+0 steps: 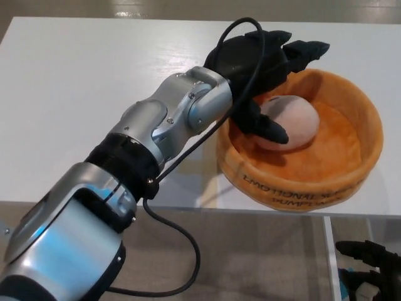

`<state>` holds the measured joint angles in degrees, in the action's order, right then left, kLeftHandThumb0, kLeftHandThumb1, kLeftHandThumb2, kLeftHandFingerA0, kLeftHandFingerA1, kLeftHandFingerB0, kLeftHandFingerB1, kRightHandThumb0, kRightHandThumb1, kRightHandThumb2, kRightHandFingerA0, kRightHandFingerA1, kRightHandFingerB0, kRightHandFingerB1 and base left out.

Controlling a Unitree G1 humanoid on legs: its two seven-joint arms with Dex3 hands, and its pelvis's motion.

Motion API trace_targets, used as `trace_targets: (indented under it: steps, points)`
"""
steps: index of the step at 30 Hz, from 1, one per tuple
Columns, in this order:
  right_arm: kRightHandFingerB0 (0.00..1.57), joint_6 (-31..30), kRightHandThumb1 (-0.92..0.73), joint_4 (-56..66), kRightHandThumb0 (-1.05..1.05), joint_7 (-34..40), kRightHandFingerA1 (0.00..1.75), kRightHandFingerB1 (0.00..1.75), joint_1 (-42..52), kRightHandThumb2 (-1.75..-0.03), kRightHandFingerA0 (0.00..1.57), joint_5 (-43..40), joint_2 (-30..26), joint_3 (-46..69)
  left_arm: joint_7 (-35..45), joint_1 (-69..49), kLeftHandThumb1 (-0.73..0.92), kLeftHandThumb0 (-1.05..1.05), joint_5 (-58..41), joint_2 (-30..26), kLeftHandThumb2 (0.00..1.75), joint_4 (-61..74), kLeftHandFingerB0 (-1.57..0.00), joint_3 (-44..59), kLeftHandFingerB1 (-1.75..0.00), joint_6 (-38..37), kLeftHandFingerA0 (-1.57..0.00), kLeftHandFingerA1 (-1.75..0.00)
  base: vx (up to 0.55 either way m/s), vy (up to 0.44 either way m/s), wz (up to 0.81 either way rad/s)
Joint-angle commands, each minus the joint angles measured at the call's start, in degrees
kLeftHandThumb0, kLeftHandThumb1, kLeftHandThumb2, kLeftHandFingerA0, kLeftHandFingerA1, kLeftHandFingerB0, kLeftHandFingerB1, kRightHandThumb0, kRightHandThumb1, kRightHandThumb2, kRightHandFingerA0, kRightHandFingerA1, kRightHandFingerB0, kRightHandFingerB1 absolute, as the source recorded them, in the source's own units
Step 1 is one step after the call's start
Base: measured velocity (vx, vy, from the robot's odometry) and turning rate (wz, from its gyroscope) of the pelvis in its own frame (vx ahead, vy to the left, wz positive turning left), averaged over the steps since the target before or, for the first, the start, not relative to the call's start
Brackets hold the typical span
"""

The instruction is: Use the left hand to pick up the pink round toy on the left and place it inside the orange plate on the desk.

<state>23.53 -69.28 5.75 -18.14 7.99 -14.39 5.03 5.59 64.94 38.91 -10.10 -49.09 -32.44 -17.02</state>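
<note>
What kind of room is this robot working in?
Probably a lab or test room, though little of it shows. A plain white desk holds only an orange plate with a pink round toy in it, and a loose black cable hangs from the robot's arm above a pale floor.

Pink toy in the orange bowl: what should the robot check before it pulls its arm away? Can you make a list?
1. Pink round toy is inside the orange plate: ok.
2. Left robot hand has let go, fingers apart: ok.
3. Thumb is clear of the toy: not ok, it lies against the toy's left side.
4. Toy has settled and sits flat: cannot tell from one picture.
5. Plate sits fully on the white desk: ok, though close to the front edge.
6. Right robot hand is out of the way: ok, it is low, below the desk.
</note>
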Motion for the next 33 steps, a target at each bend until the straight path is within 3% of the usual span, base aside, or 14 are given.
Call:
trace_targets:
  steps: [1,2,3,10,12,13,15,16,18,19,21,22,26,33]
  points:
    - [0.63,-1.05,-0.69,-0.15,-0.18,-0.55,0.56,0.48,0.94,-0.60,0.64,-0.73,0.02,0.01,8.48,-2.06,0.55,-1.03,-4.22,-3.75,0.69,9.41,0.00,3.74,-0.10,1.34,0.00,0.00,0.00,0.000,0.00]
    - [0.63,-0.98,-0.69,-0.16,-0.19,-0.55,0.56,0.48,1.06,-0.60,0.64,-0.71,-0.01,-0.01,7.74,-2.99,0.43,-0.81,-4.97,-4.86,0.88,12.11,0.00,4.98,-0.06,0.29,0.00,0.00,0.00,0.000,0.00]
    - [0.63,-0.92,-0.69,-0.18,-0.19,-0.57,0.56,0.48,1.18,-0.60,0.64,-0.70,-0.03,-0.01,6.98,-4.13,0.43,-0.81,-5.80,-6.07,0.88,15.30,0.00,6.45,-0.06,-0.81,0.00,0.00,0.00,0.000,0.00]
    - [0.63,-1.34,-0.69,-0.47,-0.18,-0.70,0.57,0.48,1.01,-0.60,0.65,-0.89,-0.15,0.20,7.97,-13.75,0.30,-0.40,-16.62,-10.55,0.69,38.53,0.00,17.78,-0.34,-4.21,0.00,-0.24,0.00,0.000,0.00]
    - [0.63,-1.25,-0.69,-0.55,-0.18,-0.76,0.57,0.48,1.11,-0.60,0.65,-0.69,-0.20,0.03,8.95,-16.05,0.45,-0.34,-19.30,-10.97,0.61,42.67,-0.10,19.74,-0.34,-3.96,-0.09,-0.21,0.00,0.000,0.00]
    - [0.63,-1.25,-0.69,-0.65,-0.19,-0.69,0.58,0.48,1.13,-0.60,0.66,-0.64,-0.26,0.01,9.71,-18.40,0.37,-0.13,-22.47,-11.62,0.83,46.65,-0.27,21.82,-0.51,-3.69,-0.20,-0.51,0.00,0.000,0.00]
    - [0.63,-1.28,-0.69,-0.80,-0.19,-0.67,0.58,0.48,1.23,-0.60,0.66,-0.66,-0.41,0.08,11.27,-21.83,0.58,-0.17,-27.61,-12.60,0.57,52.26,-0.46,24.81,-0.35,-3.23,-0.37,-0.39,0.00,0.000,0.00]
    - [0.63,-1.30,-0.69,-0.87,-0.19,-0.75,0.58,0.48,1.35,-0.60,0.66,-0.74,-0.51,0.17,12.43,-23.40,0.58,-0.17,-30.26,-13.00,0.57,54.74,-0.46,26.11,-0.35,-2.78,-0.37,-0.39,0.00,0.000,0.00]
    - [0.63,-1.32,-0.70,-0.79,-0.18,-0.74,0.58,0.47,1.58,-0.60,0.65,-0.89,-0.46,0.30,14.62,-27.56,0.61,-0.20,-34.77,-15.00,0.58,60.87,-0.59,29.48,-0.39,-0.19,-0.50,-0.41,0.00,0.000,0.00]
    - [0.64,-1.37,-0.70,-0.78,-0.18,-0.67,0.57,0.48,1.67,-0.60,0.66,-0.94,-0.46,0.35,16.29,-30.76,0.64,-0.05,-38.87,-16.54,0.65,64.43,-0.72,31.76,-0.45,1.10,-0.61,-0.44,0.00,0.000,0.00]
    - [0.64,-1.42,-0.70,-0.78,-0.18,-0.58,0.57,0.48,1.75,-0.60,0.66,-0.97,-0.47,0.40,18.30,-34.42,0.64,-0.05,-43.56,-18.15,0.65,68.53,-0.72,34.37,-0.45,2.76,-0.61,-0.44,0.00,0.000,0.00]
    - [0.64,-1.40,-0.69,-0.77,-0.18,-0.42,0.58,0.48,1.66,-0.59,0.66,-1.24,-0.33,0.67,20.50,-40.14,0.54,0.02,-49.44,-20.61,0.85,72.11,-0.80,37.69,-0.48,1.36,-0.68,-0.45,0.00,0.000,0.00]
    - [0.63,-1.69,-0.69,-0.85,-0.18,-0.55,0.57,0.48,1.49,-0.60,0.64,-1.56,-0.31,0.98,22.93,-48.12,0.69,-0.16,-56.49,-22.78,0.62,76.75,-0.86,41.60,-0.51,1.23,-0.79,-0.48,0.00,0.000,0.00]
    - [0.64,-1.45,-0.70,-0.88,-0.17,-0.02,0.58,0.49,1.73,-0.60,0.65,-1.17,-0.27,0.70,28.08,-66.08,0.71,-0.11,-68.68,-23.89,0.63,81.65,-0.78,46.37,-0.53,-1.06,-0.77,-0.51,0.00,0.000,0.00]
